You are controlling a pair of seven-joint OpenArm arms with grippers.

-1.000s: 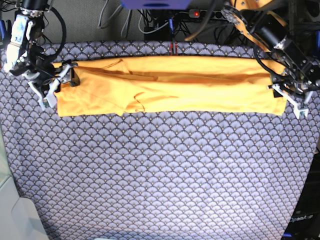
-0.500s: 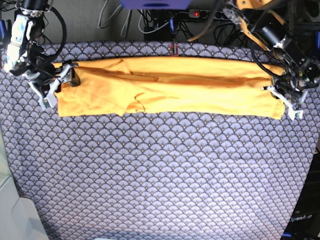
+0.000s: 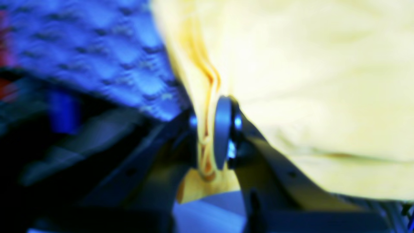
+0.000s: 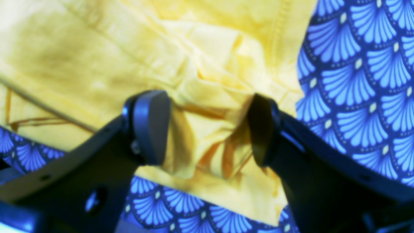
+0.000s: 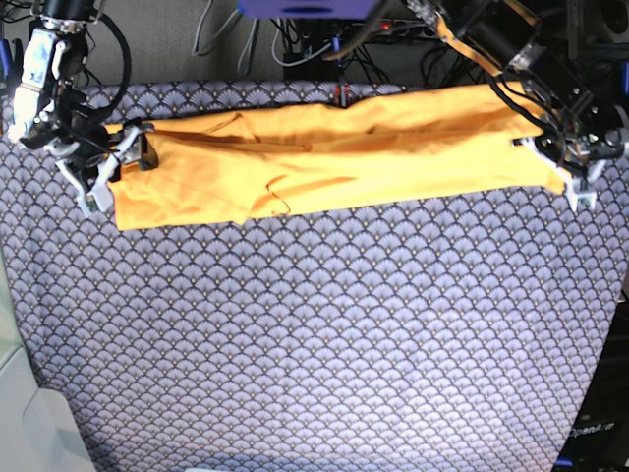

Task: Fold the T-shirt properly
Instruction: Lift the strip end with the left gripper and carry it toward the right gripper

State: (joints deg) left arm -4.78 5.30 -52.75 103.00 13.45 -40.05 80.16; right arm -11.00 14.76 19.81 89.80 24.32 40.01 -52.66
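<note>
Base view: your left gripper (image 5: 573, 175) at three o'clock pinches the T-shirt (image 5: 324, 162) hem; your right gripper (image 5: 110, 169) at nine o'clock straddles bunched fabric, jaws spread.

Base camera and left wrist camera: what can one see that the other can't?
Only the base view shows the whole T-shirt folded into a long strip, the right gripper open at its other end, and the wide patterned cloth under it.

Only the left wrist view shows, up close though blurred, the left gripper with its pads squeezed shut on a bunched yellow fold.

Both show the left gripper holding one end of the shirt, with some patterned cloth beside it.
</note>
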